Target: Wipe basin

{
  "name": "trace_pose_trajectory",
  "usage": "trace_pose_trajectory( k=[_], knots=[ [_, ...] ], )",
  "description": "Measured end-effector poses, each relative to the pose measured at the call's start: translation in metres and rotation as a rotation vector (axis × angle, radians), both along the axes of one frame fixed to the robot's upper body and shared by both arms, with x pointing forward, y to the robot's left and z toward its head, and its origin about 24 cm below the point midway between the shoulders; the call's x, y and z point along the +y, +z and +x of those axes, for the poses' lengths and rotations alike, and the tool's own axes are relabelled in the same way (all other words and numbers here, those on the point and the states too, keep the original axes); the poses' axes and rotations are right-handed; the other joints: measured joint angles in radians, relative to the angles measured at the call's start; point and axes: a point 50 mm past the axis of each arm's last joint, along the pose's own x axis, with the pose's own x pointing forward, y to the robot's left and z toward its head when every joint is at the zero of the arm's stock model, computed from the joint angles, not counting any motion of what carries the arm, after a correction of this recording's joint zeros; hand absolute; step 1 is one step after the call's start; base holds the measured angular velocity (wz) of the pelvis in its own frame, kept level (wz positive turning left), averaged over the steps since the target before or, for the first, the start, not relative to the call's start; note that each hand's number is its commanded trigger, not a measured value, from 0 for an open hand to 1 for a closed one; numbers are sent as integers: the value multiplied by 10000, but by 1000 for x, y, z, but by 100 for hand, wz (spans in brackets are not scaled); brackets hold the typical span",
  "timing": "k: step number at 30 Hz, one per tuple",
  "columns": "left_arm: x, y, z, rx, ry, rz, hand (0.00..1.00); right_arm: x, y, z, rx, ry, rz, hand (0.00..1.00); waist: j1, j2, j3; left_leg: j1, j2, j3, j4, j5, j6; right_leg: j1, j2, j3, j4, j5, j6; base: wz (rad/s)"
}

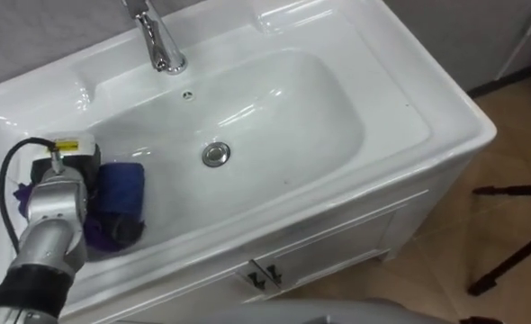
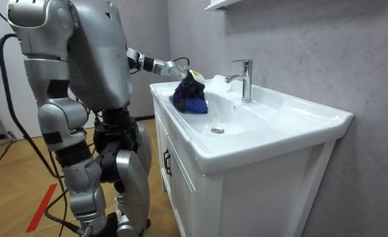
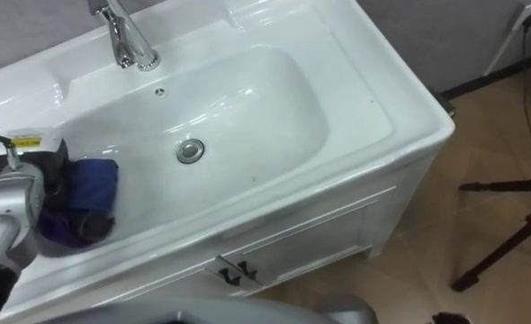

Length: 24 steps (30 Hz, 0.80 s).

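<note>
White basin (image 1: 409, 99) — left hand (image 1: 63, 175) grips cloth (image 1: 121, 189), bunched in room view.

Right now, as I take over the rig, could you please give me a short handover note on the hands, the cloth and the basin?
Left hand: down at the left end of the basin, gripping the cloth.
Cloth: blue and purple, bunched on the bowl's left slope, left of the drain.
Done: cloth brought into the bowl; how much is wiped cannot be told.
Left: probably lift the cloth out past the basin's left end, then let go of it.
</note>
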Motion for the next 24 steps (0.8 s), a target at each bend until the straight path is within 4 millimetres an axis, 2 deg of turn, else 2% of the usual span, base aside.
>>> trace_pose_trajectory(
  k=[1,3,4,5,6,8,10,13,16,24],
  knots=[
    [4,4,1,-114,68,124,100,0,0,-1,19,2,-4,0,36,7,-4,3,-1,-33,0,0,0,0,-1,-7,-5,-1,-1,7],
    [30,22,-1,-357,633,798,100,-1,0,-1,-7,-59,20,0,109,6,15,-12,-9,-188,4,0,0,21,-19,-78,-13,-14,-8,11],
    [36,27,-2,-369,693,1039,100,-1,0,-2,-24,-95,31,0,105,8,26,-28,-14,-203,4,0,0,25,-36,-134,-11,-27,-6,26],
    [45,36,-2,-444,759,1454,100,-1,0,-3,-48,-176,30,0,89,1,57,-89,-35,-237,6,0,0,4,-79,-245,-11,-61,23,34],
    [51,44,-1,-581,799,1770,100,-2,0,-4,-110,-384,26,0,80,8,139,-93,-57,-252,8,-1,-1,1,-126,-333,-12,-79,49,33],
    [57,52,1,-826,785,2051,100,-4,1,-7,-198,-727,-19,0,171,-8,195,-124,-114,-369,5,-1,0,8,-202,-485,-13,-143,104,31],
    [58,59,6,-1448,648,2206,100,-4,1,-9,-364,-945,-163,0,217,29,181,-231,-187,-401,23,0,1,3,-308,-632,-8,-207,183,38],
    [60,67,9,-2163,476,2241,100,-4,1,-10,-501,-894,-270,0,451,32,174,-241,-208,-406,24,0,2,-3,-342,-666,-21,-191,202,4],
    [63,77,11,-3090,399,2194,100,-3,0,-10,-704,-873,-196,0,480,36,165,-253,-202,-416,20,-1,2,38,-344,-753,2,-174,196,4],
    [35,113,23,-5721,-1237,2546,100,-1,-1,-15,-572,-630,-127,0,460,110,129,-210,-202,-462,10,-1,2,172,-341,-792,-27,-175,193,1]
  ],
)
